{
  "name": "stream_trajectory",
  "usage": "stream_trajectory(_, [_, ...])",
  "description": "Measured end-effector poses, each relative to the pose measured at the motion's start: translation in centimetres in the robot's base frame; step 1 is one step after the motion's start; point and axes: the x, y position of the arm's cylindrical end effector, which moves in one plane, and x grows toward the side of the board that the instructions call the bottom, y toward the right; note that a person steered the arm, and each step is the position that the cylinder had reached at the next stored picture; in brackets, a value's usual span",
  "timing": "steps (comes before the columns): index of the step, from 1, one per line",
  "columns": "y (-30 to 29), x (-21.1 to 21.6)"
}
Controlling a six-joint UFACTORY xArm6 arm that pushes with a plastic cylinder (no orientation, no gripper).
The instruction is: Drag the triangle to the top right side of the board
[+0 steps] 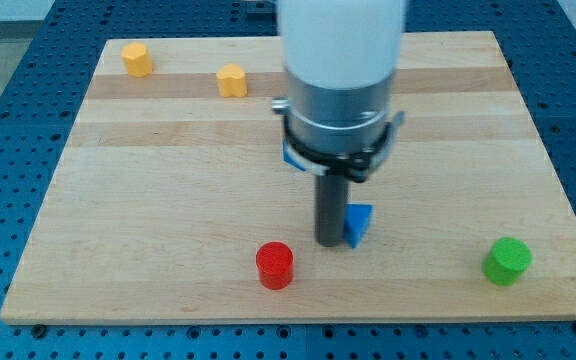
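A blue triangle block (359,224) lies on the wooden board (168,180), below the middle toward the view's bottom. My tip (329,241) stands right against the triangle's left side, touching or nearly touching it. The rod hangs from the large white and grey arm body (340,80) that covers the board's upper middle.
A red cylinder (275,265) sits left of and below my tip. A green cylinder (507,261) is at the bottom right. A yellow hexagonal block sits at the top left, a yellow heart-like block (231,80) right of it. Blue perforated table (8,120) surrounds the board.
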Motion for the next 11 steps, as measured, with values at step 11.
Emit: stream_trajectory(11, [9.5,-11.1])
